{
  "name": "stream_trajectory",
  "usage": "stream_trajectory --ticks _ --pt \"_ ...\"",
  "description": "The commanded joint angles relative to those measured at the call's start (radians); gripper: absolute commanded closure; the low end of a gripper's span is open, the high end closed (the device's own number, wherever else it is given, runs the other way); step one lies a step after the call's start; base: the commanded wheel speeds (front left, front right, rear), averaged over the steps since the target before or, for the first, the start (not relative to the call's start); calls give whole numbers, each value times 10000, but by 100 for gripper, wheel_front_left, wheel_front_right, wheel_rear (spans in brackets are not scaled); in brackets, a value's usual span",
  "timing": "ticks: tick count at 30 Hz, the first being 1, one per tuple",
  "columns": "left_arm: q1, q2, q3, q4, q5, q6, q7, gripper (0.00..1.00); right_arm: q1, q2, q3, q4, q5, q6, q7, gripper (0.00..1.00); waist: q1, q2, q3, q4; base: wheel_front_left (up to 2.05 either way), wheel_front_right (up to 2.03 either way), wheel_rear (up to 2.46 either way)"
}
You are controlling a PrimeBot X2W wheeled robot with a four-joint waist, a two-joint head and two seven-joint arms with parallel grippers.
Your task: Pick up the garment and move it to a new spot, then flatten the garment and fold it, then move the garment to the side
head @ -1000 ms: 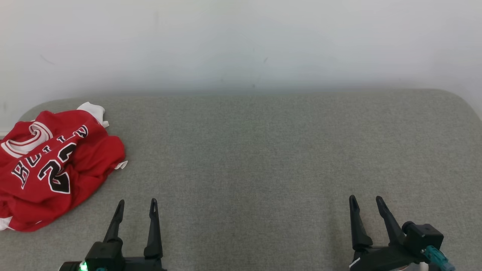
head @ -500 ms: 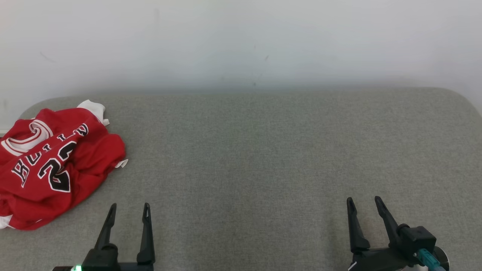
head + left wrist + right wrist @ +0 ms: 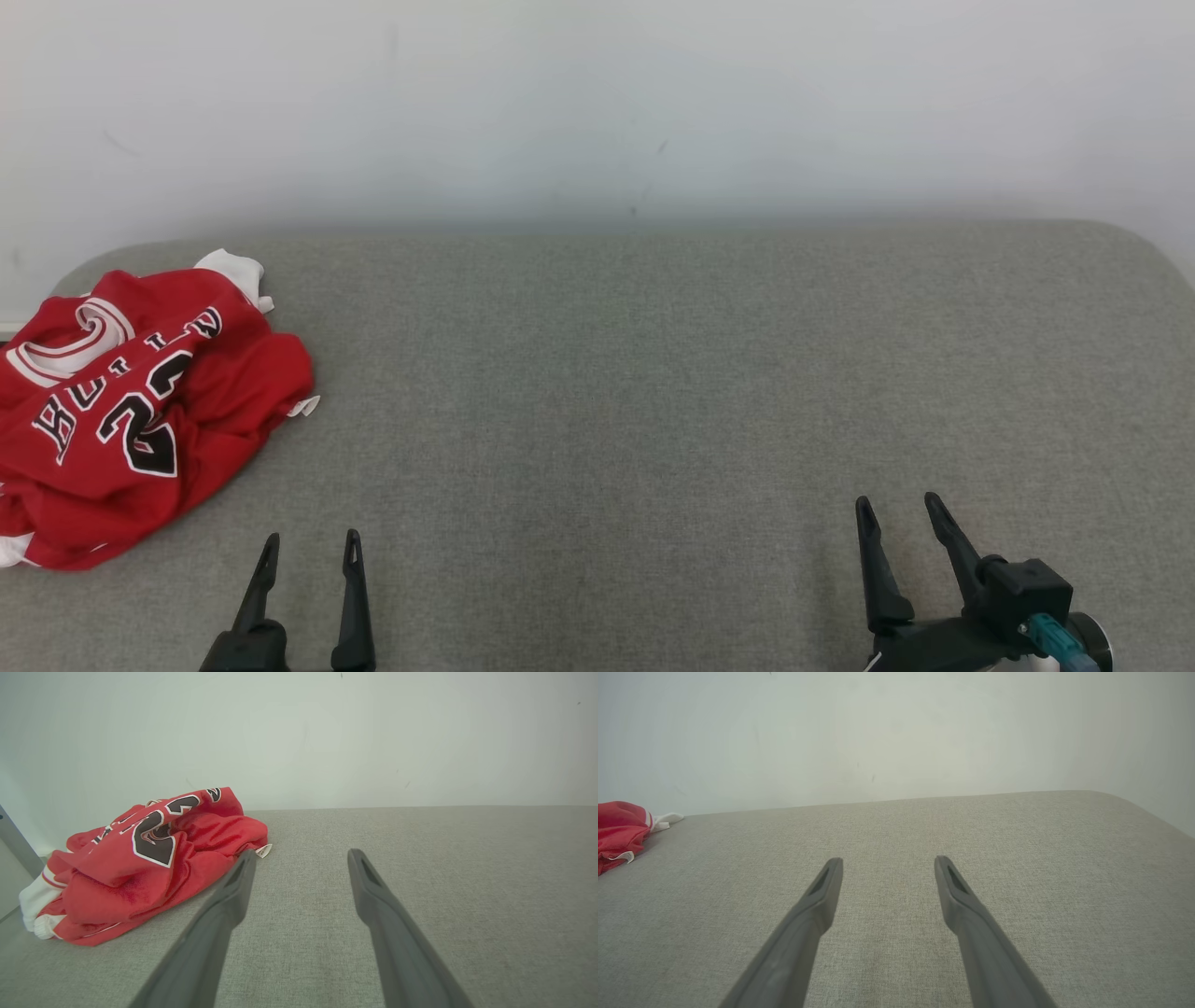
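Grey cushion; both jaws wide apart, empty, clear of red jersey

The only writing here is on the red jersey, crumpled off at the robot's ten o'clock. Black letters edged in white run across it. "BU" reads plainly at the seven o'clock end, and then the row breaks up in the folds toward one o'clock. Under the letters sits a big black "2", with a second digit half lost in a crease. A white tag at its three o'clock edge is too small to read.
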Motion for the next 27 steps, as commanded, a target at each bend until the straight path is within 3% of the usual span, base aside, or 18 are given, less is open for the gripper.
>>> stream_trajectory --ticks 1,18,27 --pt "-62 -28 29 57 -32 -27 -35 0 23 2 0 -2 39 36 35 0 0 0 0 -4 0 0 0" --pt "-74 -156 159 253 3 -171 -35 0 212 4 -23 -252 55 36 122 0 0 0 -99 116 0 0 0" --pt "15 -158 230 359 132 -160 -35 0 408 4 8 -370 -3 37 189 0 0 0 -261 988 0 0 0"
